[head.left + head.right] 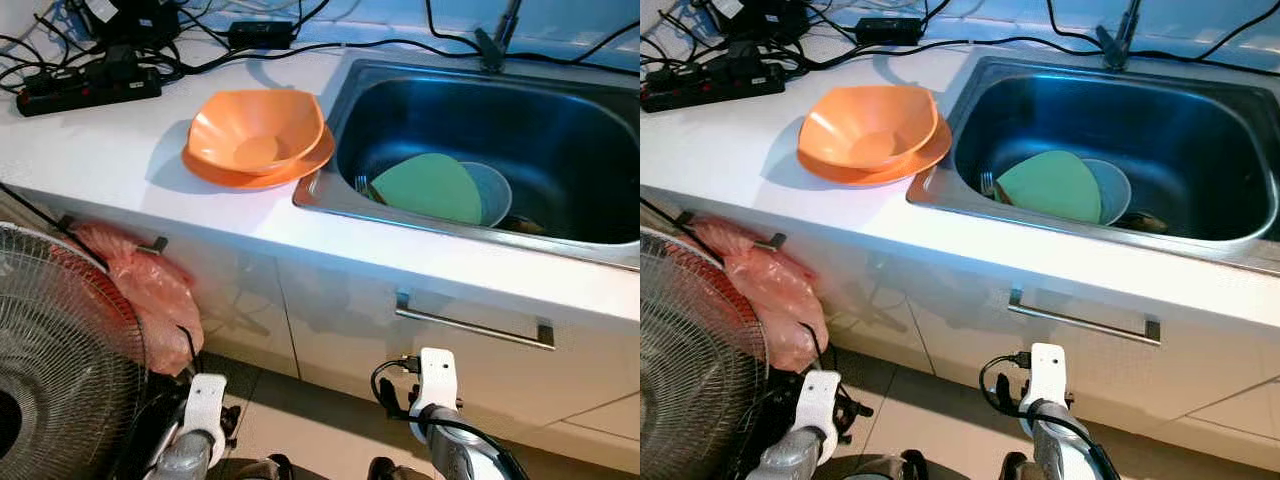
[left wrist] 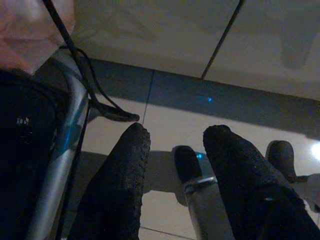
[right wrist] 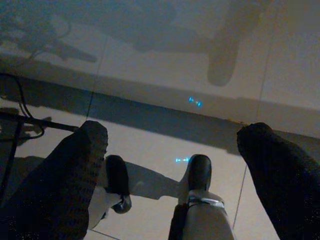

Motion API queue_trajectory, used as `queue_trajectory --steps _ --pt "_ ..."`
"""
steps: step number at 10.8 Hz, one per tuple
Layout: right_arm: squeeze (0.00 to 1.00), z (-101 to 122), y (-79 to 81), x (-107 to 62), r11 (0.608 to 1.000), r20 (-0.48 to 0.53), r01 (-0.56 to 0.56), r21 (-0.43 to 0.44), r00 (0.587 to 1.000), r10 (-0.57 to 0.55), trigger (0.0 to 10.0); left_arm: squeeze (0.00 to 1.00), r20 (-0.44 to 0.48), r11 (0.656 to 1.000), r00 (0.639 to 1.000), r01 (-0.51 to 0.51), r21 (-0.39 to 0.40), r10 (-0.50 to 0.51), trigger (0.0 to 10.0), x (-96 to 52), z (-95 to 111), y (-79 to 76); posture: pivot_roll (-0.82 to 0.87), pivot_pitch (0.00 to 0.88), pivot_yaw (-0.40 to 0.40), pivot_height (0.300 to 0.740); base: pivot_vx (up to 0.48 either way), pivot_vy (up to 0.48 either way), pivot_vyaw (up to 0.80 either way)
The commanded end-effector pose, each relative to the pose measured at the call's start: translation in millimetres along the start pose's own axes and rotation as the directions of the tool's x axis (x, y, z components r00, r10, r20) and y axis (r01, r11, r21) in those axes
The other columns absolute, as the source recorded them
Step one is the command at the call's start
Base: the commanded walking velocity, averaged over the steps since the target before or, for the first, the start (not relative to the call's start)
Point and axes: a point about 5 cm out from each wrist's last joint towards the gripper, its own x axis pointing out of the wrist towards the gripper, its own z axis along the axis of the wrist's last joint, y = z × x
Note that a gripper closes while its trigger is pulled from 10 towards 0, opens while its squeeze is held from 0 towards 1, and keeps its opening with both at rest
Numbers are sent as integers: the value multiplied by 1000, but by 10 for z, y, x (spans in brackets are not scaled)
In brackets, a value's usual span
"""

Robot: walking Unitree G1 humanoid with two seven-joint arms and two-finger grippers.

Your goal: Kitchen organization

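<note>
— Down by the cabinet doors, both arms hang low. Left gripper (image 2: 172,175) has its fingers a narrow gap apart, holding nothing; right gripper (image 3: 172,170) is spread wide, also empty.

— Progress?

— Looks barely begun, I'd say. Orange bowl (image 1: 256,131) sits on an orange plate (image 1: 300,168) on the counter (image 1: 100,150), left of the sink (image 1: 560,110). Green plate (image 1: 428,187) leans over a pale blue bowl (image 1: 493,188) in the sink, a fork (image 1: 362,186) just beside them.

— What's left?

— Probably all the sink items. Power strip (image 1: 88,88) far left, fan (image 1: 60,350) and pink bag (image 1: 150,290) near left.
</note>
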Motion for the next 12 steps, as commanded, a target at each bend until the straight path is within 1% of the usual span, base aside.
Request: queue_trajectory --steps 1,4,7,9,12 --pt "0 -15 139 0 997 4 -34 64 999 34 10000 0 -19 1000 1000 -6 4 7 10000 -4 -29 8 -29 128 80 740 0 0 0" --pt "0 -5 157 14 997 20 -14 81 1000 12 10000 0 -13 999 1000 21 27 -20 10000 22 36 -44 -65 120 101 740 0 0 0" --pt "0 67 160 74 996 57 -4 93 998 -1 10000 0 17 998 999 34 45 -35 10000 69 196 -86 -72 75 111 740 0 0 0" --pt "0 127 136 117 996 79 -11 84 997 4 10000 0 47 999 998 32 23 -33 10000 93 293 -124 -66 46 97 740 0 0 0" --pt "0 169 83 152 998 101 -8 69 995 1 10000 0 57 999 998 35 13 -36 10000 102 320 -174 -58 23 78 740 0 0 0"
